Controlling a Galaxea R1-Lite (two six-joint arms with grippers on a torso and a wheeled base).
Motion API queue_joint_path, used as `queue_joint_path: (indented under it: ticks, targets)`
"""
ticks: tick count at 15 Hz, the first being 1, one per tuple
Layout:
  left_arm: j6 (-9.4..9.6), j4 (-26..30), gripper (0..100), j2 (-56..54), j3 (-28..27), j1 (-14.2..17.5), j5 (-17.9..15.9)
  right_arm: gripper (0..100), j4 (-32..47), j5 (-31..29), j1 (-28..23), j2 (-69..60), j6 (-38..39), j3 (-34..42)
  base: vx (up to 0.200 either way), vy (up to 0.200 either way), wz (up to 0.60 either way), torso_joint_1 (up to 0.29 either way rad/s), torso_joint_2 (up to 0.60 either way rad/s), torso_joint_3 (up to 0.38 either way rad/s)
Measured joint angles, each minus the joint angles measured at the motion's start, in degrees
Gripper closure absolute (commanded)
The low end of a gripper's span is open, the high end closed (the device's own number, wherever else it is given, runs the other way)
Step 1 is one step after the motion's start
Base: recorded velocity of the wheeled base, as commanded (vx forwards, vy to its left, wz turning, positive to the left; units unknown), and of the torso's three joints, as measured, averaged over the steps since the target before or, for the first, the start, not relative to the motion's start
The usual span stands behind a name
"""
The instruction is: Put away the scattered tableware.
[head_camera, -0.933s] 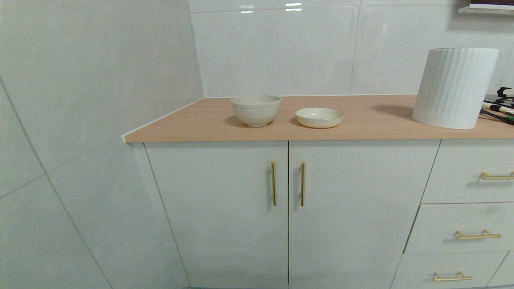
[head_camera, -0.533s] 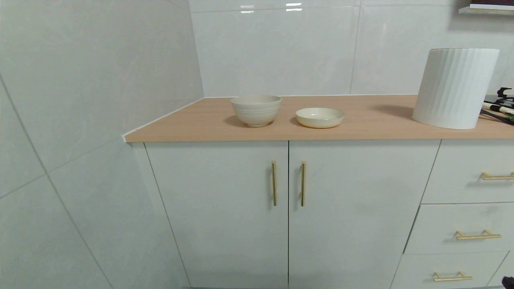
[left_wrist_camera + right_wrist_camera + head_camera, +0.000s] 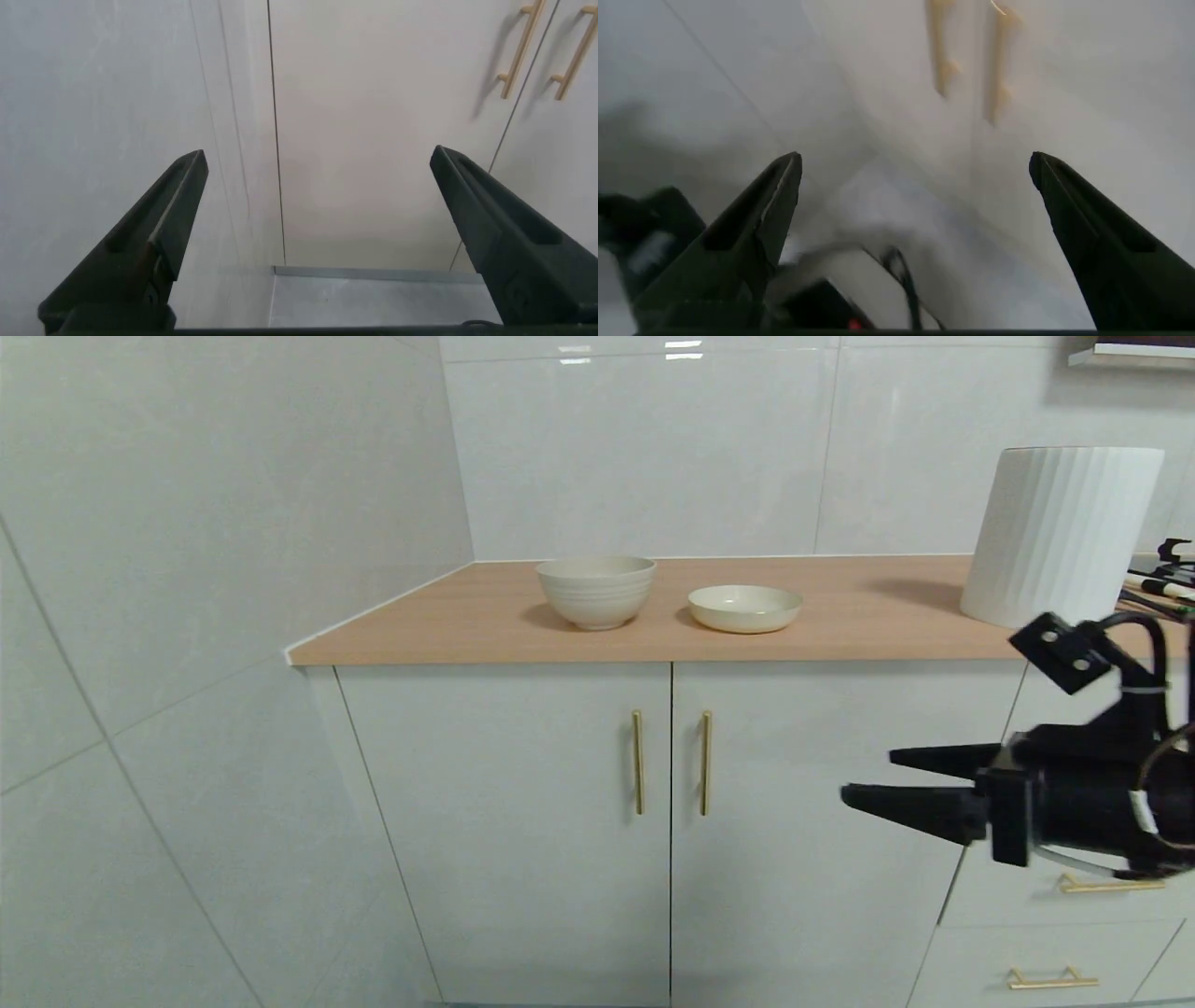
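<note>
A cream ribbed bowl (image 3: 595,591) stands upright toward the left end of the desk (image 3: 868,616), roughly midway between the front edge and the back. Just to its right, apart from it, sits a pale shallow dish (image 3: 744,609), a little nearer the front edge. Neither is touched by anything.

Farther along, at the desk's right end, a tall white fluted canister (image 3: 1060,537) stands, with some pens (image 3: 1162,586) lying beyond it at the very edge.

Below the desk are two closed cupboard doors (image 3: 523,821) with upright brass handles (image 3: 637,763) side by side at the seam, and a stack of drawers (image 3: 1036,957) to the right.

The right end effector (image 3: 868,776) hangs in front of the right-hand door, below the desk's front edge, pointing left; its fingers are spread apart and hold nothing. The left end effector (image 3: 318,154) is low down, facing the cupboard front beside the tiled wall (image 3: 112,93), fingers wide apart and empty too.
</note>
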Motion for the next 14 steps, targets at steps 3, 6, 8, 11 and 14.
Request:
queue_joint_path:
  ticks: [3,6,8,11,14]
  targets:
    - [0.0,0.0,0,0.0,0.0,0.0,0.02,0,-4.38,6.46,2.32,11.87,5.13,-7.63,0.0,0.0,0.0,0.0,0.0,0.0]
    - [0.0,0.0,0,0.0,0.0,0.0,0.02,0,-5.39,8.67,3.12,21.05,6.72,-14.54,0.0,0.0,0.0,0.0,0.0,0.0]
    - [0.0,0.0,0,0.0,0.0,0.0,0.02,0,-7.41,8.84,3.72,26.12,7.59,-16.97,0.0,0.0,0.0,0.0,0.0,0.0]
    - [0.0,0.0,0,0.0,0.0,0.0,0.0,0,-13.28,8.7,3.85,32.74,8.08,-17.97,0.0,0.0,0.0,0.0,0.0,0.0]
    - [0.0,0.0,0,0.0,0.0,0.0,0.02,0,-16.2,7.55,3.8,36.35,8.06,-18.14,0.0,0.0,0.0,0.0,0.0,0.0]
